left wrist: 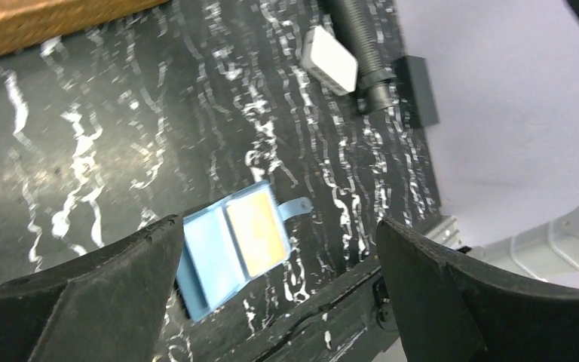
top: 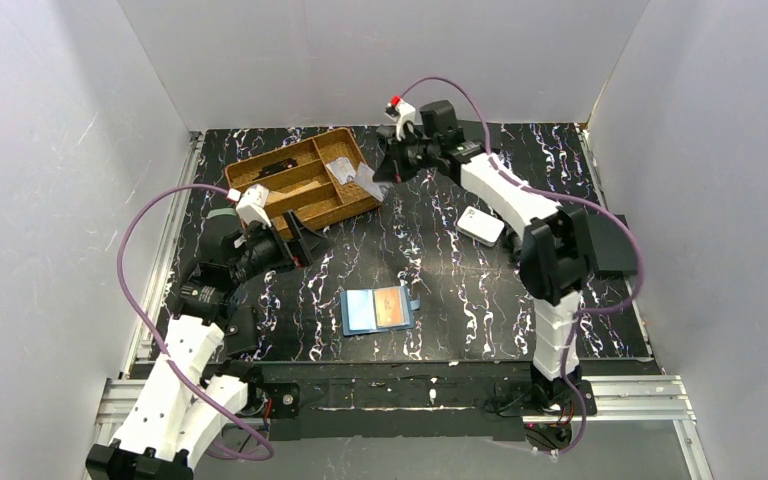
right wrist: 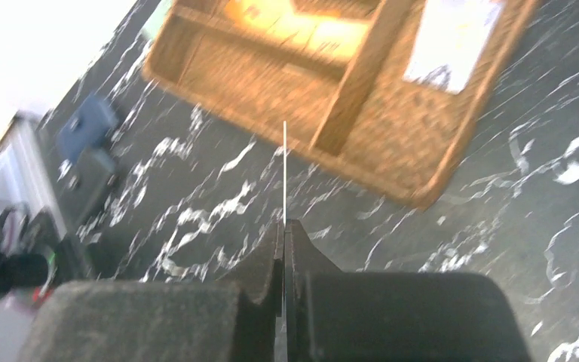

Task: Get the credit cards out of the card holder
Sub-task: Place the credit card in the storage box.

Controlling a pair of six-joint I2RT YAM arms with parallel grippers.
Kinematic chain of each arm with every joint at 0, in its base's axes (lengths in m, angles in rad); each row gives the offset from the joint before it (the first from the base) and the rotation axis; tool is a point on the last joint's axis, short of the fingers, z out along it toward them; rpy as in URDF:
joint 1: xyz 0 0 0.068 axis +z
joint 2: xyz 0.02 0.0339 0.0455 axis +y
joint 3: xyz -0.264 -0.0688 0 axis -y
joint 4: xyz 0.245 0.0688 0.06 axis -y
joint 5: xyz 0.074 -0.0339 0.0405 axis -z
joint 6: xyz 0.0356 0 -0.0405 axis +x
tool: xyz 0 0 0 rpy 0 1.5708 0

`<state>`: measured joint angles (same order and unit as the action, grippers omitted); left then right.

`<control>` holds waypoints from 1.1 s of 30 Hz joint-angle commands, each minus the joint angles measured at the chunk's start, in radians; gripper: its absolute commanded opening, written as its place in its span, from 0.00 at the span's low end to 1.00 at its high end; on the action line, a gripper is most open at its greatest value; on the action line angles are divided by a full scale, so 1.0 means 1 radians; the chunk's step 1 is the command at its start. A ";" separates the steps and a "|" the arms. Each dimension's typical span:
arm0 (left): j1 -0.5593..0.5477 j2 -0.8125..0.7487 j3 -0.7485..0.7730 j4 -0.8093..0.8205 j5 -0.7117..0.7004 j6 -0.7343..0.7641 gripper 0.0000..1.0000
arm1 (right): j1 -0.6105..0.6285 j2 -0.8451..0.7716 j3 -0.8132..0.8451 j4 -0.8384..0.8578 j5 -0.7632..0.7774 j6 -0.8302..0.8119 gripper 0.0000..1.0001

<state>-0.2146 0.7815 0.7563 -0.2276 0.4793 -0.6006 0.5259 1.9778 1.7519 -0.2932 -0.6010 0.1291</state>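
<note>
The teal-blue card holder (top: 360, 312) lies open on the black marbled table near the front middle, tab to the right. An orange and blue credit card (top: 392, 306) sits in its right half. In the left wrist view the card holder (left wrist: 209, 260) and orange card (left wrist: 256, 235) show between my fingers. My left gripper (top: 305, 240) (left wrist: 279, 222) is open and empty, above and left of the holder. My right gripper (top: 380, 172) (right wrist: 284, 226) is shut on a pale thin card (top: 368, 183), seen edge-on (right wrist: 284, 170), beside the basket's right end.
A brown woven basket (top: 305, 180) (right wrist: 392, 143) with dividers stands at the back left; a white card-like piece (right wrist: 452, 41) lies in one compartment. A white rounded box (top: 480, 225) (left wrist: 330, 60) lies at the right. A dark blue object (right wrist: 89, 128) shows near my left arm.
</note>
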 commanded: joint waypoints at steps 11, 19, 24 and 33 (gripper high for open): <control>0.007 -0.111 -0.022 -0.181 -0.260 0.047 0.98 | 0.121 0.374 0.425 0.185 0.544 0.123 0.01; 0.007 -0.097 -0.029 -0.174 -0.265 0.053 0.98 | 0.145 0.467 0.488 0.217 0.636 0.097 0.02; 0.007 -0.106 -0.042 -0.170 -0.263 0.051 0.98 | 0.148 0.495 0.495 0.249 0.668 0.088 0.03; 0.007 -0.126 -0.058 -0.173 -0.260 0.041 0.98 | 0.166 0.533 0.492 0.278 0.692 0.072 0.07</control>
<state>-0.2111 0.6754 0.7074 -0.3943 0.2279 -0.5655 0.6765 2.4718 2.1975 -0.0837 0.0547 0.2169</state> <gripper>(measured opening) 0.983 0.068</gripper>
